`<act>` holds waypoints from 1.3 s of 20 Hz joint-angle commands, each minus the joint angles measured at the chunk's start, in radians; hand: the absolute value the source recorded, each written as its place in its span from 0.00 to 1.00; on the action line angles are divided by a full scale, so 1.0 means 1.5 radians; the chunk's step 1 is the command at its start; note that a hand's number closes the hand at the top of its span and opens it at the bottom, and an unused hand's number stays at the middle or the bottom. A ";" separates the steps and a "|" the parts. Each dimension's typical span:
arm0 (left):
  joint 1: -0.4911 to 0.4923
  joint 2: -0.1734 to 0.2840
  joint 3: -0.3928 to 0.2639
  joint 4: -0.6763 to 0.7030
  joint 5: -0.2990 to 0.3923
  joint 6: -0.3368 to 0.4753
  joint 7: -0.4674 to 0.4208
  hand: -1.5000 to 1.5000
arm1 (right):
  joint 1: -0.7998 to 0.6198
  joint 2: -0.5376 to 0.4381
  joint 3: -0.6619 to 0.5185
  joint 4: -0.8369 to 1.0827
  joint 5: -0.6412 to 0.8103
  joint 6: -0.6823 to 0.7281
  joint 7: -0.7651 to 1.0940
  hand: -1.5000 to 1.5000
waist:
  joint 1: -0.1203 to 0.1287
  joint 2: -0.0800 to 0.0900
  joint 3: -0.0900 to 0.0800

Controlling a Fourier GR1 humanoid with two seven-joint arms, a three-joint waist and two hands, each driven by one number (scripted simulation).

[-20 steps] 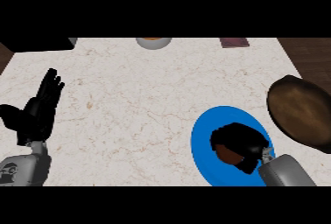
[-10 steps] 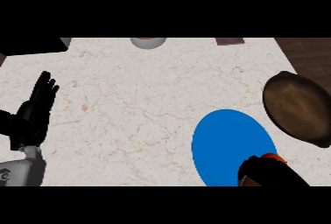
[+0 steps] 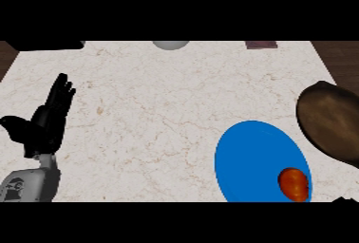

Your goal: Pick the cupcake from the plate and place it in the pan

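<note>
We are seeing the cupcake point(image 3: 294, 183) lying on the blue plate point(image 3: 252, 156), near its lower right rim, on the marble counter point(image 3: 168, 95). The brown pan point(image 3: 331, 123) is sitting just beside the plate at the right edge. Our left hand point(image 3: 43, 124) is resting open at the left, fingers straight and pointing up. Only a dark tip of our right hand point(image 3: 344, 200) is showing at the bottom right corner; we cannot tell its state.

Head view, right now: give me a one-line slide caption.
Cupcake lies on the blue plate, dark pan beside it; left hand rests open.
</note>
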 commanded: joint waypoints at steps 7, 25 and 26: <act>-0.016 -0.007 -0.021 -0.001 -0.006 -0.014 0.009 0.50 | -0.172 -0.006 -0.234 0.113 -0.350 0.105 0.113 1.00 | 0.037 0.008 0.001; -0.043 -0.005 -0.012 0.037 0.004 -0.042 -0.026 0.50 | -0.665 -0.182 -0.261 0.950 -0.113 -0.142 -0.138 1.00 | 0.067 0.016 0.003; -0.047 -0.024 -0.028 0.039 -0.019 -0.015 -0.016 0.50 | -0.663 -0.182 -0.266 1.007 -0.111 -0.158 -0.182 1.00 | 0.062 0.016 0.003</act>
